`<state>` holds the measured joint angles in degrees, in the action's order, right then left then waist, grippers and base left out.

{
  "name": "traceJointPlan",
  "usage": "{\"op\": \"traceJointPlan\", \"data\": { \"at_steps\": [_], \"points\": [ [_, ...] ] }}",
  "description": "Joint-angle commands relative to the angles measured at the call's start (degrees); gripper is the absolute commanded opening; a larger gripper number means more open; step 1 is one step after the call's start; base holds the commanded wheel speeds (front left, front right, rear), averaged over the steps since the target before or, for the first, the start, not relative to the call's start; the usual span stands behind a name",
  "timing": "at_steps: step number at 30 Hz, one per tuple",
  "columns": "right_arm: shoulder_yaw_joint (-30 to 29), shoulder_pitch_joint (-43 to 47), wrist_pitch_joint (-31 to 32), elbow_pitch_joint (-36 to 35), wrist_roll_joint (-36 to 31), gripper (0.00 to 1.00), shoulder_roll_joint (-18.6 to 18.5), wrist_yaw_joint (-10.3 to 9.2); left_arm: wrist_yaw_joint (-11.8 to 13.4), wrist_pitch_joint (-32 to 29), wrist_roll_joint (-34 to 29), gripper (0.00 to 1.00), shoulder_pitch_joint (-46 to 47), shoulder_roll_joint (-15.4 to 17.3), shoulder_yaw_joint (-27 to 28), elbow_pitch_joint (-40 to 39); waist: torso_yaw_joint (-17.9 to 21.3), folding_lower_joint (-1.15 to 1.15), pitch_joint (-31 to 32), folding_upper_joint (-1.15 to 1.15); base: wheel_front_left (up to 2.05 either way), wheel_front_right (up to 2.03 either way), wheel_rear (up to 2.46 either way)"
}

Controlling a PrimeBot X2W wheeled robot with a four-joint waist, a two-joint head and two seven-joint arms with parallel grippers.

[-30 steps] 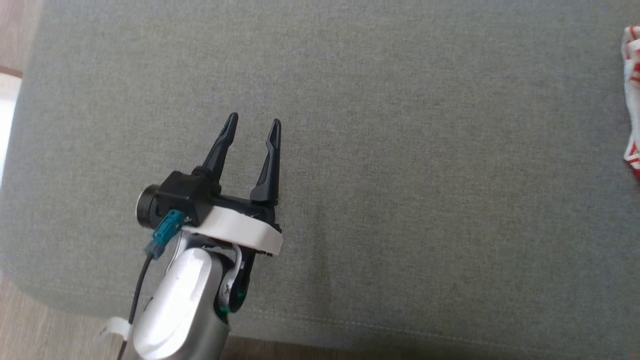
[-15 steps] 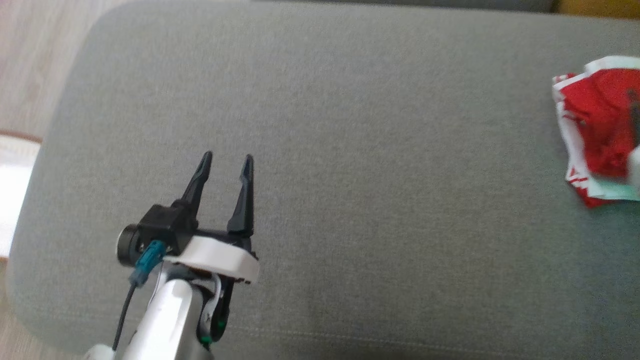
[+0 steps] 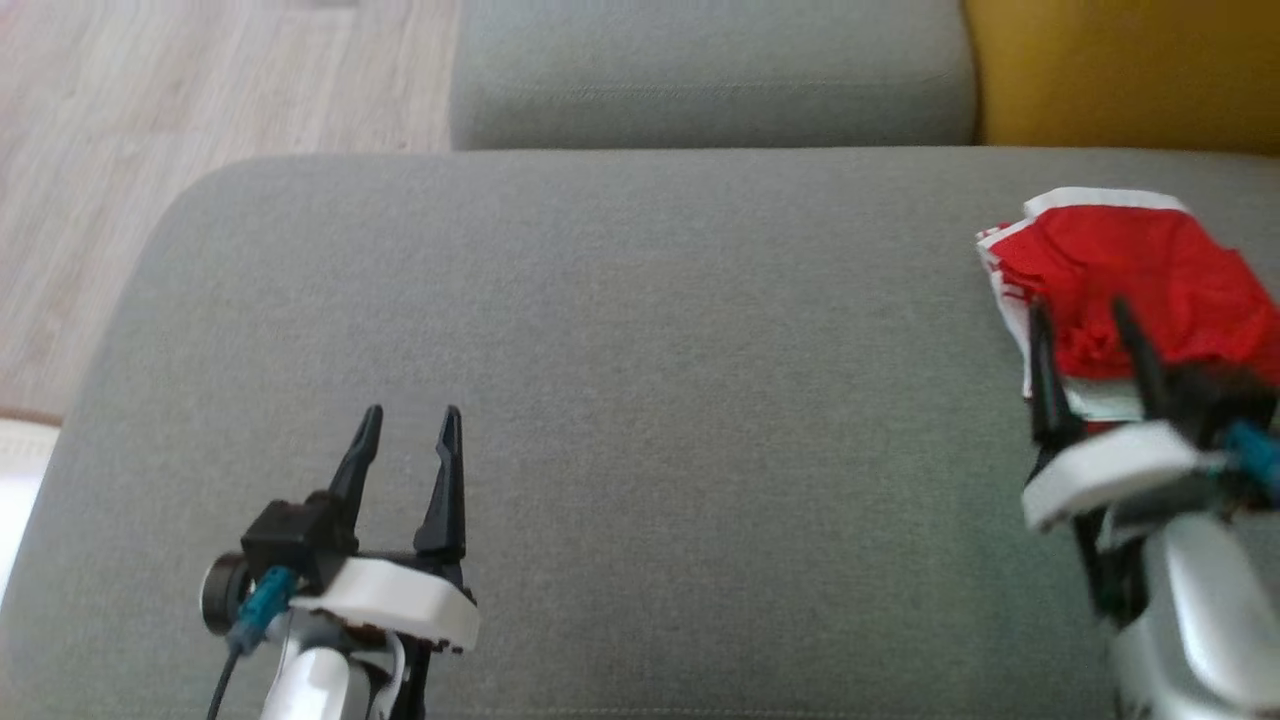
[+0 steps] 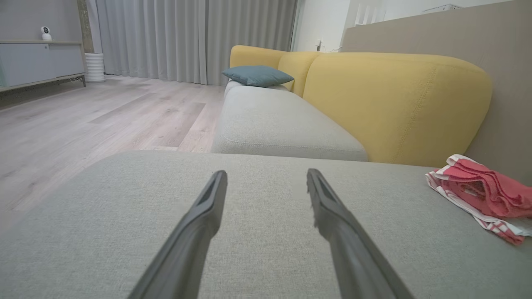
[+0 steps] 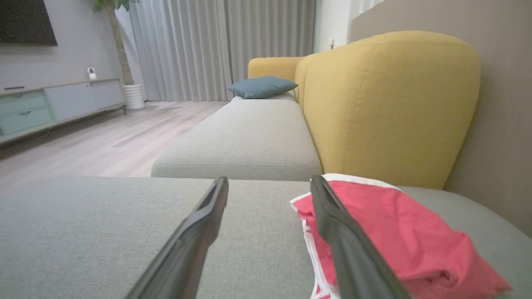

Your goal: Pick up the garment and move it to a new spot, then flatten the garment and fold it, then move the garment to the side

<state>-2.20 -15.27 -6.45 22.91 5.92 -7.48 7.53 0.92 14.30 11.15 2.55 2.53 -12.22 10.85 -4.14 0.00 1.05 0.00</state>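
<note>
Two pincers stand wide open, each empty. The left pincer (image 3: 412, 415) hovers over the bare grey seat (image 3: 650, 350). The red garment (image 3: 1150, 270) lies folded at the seat's right end, near the yellow backrest (image 3: 1120, 70). The right pincer (image 3: 1078, 312) points at its near edge.

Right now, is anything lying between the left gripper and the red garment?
No: in the head view, bare grey cushion runs from the left gripper to the garment, with the right gripper at its near edge.
</note>
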Motion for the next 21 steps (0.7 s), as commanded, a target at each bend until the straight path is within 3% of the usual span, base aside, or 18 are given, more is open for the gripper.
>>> {"op": "traceJointPlan", "data": {
  "at_steps": [1,7,15,21],
  "points": [
    [0.72,-0.51,-1.19,-2.54,0.0,1.0,0.57,-0.04,-0.35,0.7,-0.69,1.0,1.63,0.34,1.96,-1.88,0.68,0.0,0.72,0.0,0.0,0.0,0.0],
    [-1.01,7.19,-5.11,-7.48,-1.99,1.0,4.26,-0.04,-0.09,0.7,0.13,1.0,-0.83,0.34,2.37,-2.32,1.65,0.0,1.83,0.0,0.0,0.0,0.0],
    [1.73,12.55,-6.58,-8.34,5.05,1.0,4.58,-0.04,-0.18,0.7,1.34,1.0,-2.88,0.34,2.06,-2.81,1.96,0.0,2.82,0.0,0.0,0.0,0.0],
    [3.02,13.0,-7.19,-8.28,5.9,1.0,4.59,-0.04,0.22,0.7,1.89,1.0,-3.42,0.34,2.46,-3.1,2.15,0.0,3.13,0.0,0.0,0.0,0.0]
  ]
}}
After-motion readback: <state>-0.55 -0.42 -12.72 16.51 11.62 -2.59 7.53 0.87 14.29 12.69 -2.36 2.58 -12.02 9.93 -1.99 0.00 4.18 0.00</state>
